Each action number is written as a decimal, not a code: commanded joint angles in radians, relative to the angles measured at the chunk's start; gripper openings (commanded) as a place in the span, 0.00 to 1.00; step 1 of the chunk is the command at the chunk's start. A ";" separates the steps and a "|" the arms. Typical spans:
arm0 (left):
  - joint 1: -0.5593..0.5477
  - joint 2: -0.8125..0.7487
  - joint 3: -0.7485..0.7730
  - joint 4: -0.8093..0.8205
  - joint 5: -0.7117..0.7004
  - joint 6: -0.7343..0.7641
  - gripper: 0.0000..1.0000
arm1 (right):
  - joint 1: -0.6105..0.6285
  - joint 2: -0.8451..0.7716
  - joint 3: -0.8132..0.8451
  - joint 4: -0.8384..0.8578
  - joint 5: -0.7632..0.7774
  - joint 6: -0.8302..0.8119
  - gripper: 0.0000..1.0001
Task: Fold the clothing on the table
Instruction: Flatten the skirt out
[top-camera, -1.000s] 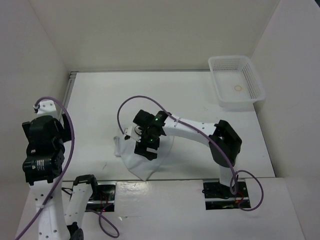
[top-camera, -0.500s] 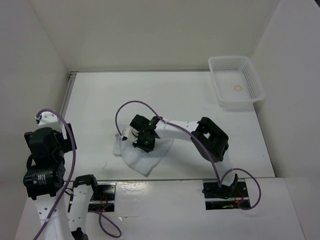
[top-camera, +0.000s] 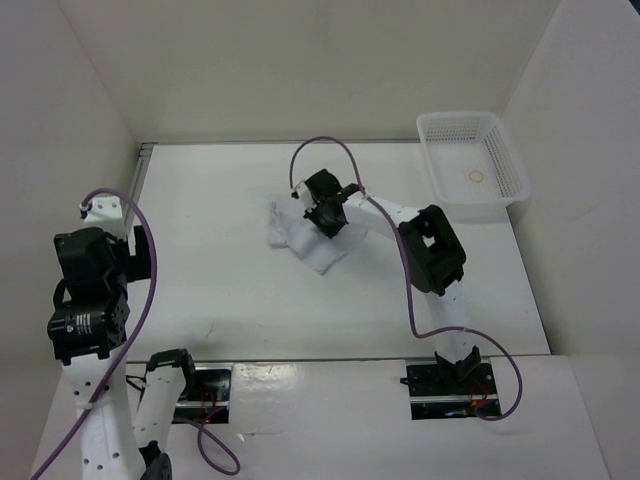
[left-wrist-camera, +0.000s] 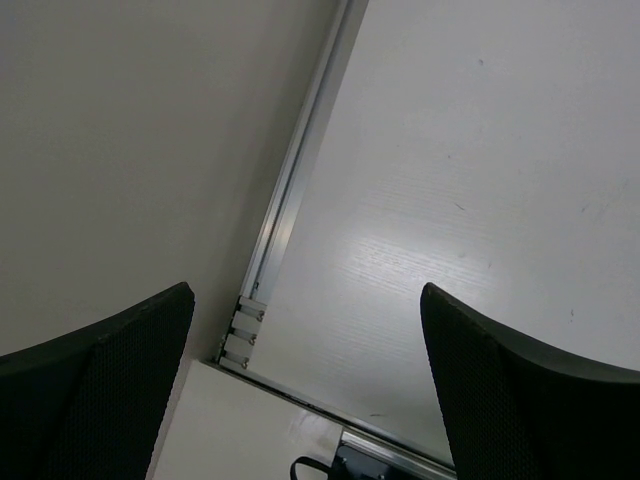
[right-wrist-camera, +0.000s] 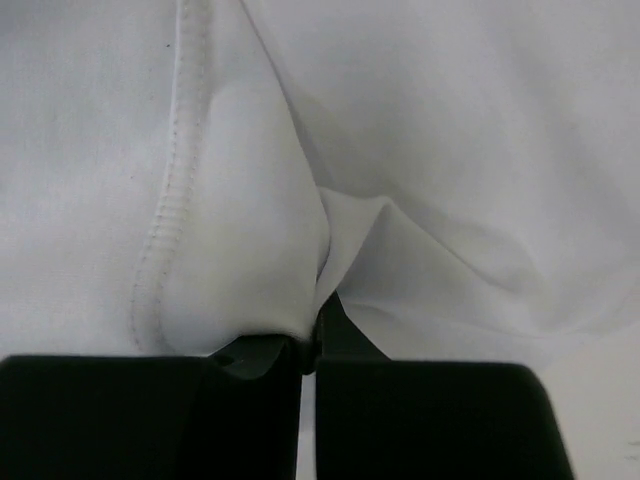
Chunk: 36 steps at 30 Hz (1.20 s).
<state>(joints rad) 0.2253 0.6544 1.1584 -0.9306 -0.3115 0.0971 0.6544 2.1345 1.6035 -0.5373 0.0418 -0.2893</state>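
The clothing (top-camera: 308, 243) is a small bunched white garment lying on the table (top-camera: 210, 210), towards the far middle. My right gripper (top-camera: 325, 213) is over its far edge. In the right wrist view that gripper (right-wrist-camera: 310, 352) is shut on a pinched fold of the clothing (right-wrist-camera: 420, 140), and a stitched hem runs up the left. My left gripper (left-wrist-camera: 310, 380) is open with nothing between its fingers, hanging over the table's (left-wrist-camera: 480, 180) near left corner, far from the garment. The left arm (top-camera: 90, 300) stands at the left edge.
A white mesh basket (top-camera: 472, 165) stands at the far right corner with a small ring (top-camera: 476, 178) inside. A metal rail (left-wrist-camera: 290, 200) runs along the table's left edge beside the white wall. Purple cables loop off both arms.
My right gripper closed on the clothing and drew it from the near edge towards the far middle of the table, bunching it. The left arm shifted only slightly.
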 joint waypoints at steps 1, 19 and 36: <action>0.006 0.036 0.014 0.096 0.044 0.030 1.00 | -0.022 0.022 0.120 0.016 0.098 0.002 0.00; -0.038 0.411 0.081 0.297 0.517 -0.100 1.00 | -0.077 -0.527 -0.138 -0.176 -0.086 -0.132 0.95; -0.550 1.260 0.670 0.338 0.178 -0.142 0.96 | -0.470 -0.887 -0.439 -0.205 -0.143 -0.105 0.95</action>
<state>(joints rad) -0.3130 1.8374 1.7359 -0.6392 -0.0589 -0.0521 0.2146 1.2919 1.1671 -0.7345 -0.0631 -0.4057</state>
